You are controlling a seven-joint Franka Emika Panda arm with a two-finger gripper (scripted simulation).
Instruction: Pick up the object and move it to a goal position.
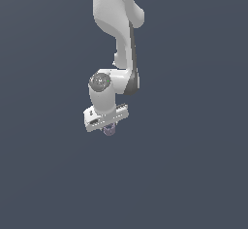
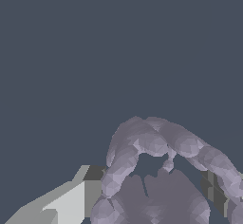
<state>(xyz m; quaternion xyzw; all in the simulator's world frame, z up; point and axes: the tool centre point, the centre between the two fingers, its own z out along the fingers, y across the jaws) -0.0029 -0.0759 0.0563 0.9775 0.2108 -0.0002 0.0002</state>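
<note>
Hanging under white gripper (image 1: 109, 126): small dull purple-grey lumpy cup-like object (image 1: 109, 130), hollow top; jaws clenched on obj.

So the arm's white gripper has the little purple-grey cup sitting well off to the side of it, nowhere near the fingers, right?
Not quite. The purple-grey cup is not off to the side: in the exterior view it sits directly under the white gripper, and the wrist view shows it filling the space between the fingers. The rest stands: white gripper, small purple-grey cup.

Plain dark slate-blue ground (image 1: 193, 174).
</note>
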